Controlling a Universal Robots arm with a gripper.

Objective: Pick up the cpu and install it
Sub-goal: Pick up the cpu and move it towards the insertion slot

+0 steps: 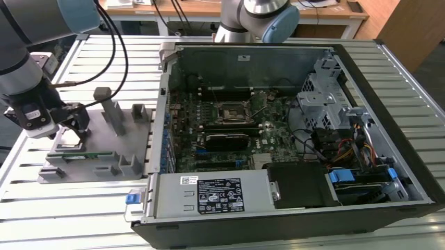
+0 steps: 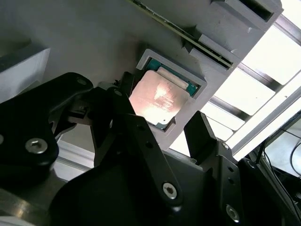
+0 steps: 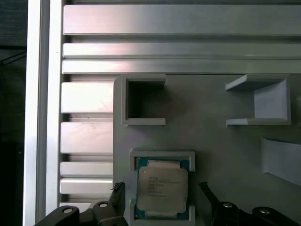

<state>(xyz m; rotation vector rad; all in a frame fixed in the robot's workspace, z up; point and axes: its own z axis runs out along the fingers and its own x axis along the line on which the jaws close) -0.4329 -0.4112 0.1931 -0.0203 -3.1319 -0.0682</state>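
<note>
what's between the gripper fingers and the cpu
Just the grey fixture pocket's raised rim, in both wrist views; the open black gripper straddles the small silvery square cpu.

Look: small flat square cpu (image 3: pixel 162 189), silvery-grey metal top, green rim
Pose: flat, plate up
Place: grey fixture's (image 3: pixel 225 141) square pocket, between my pincer's (image 3: pixel 160 187) spread fingers

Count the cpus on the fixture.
1. The cpu lies in a square pocket of the fixture, straddled by the open claw. The arm covers part of the fixture, so another could be hidden.
</note>
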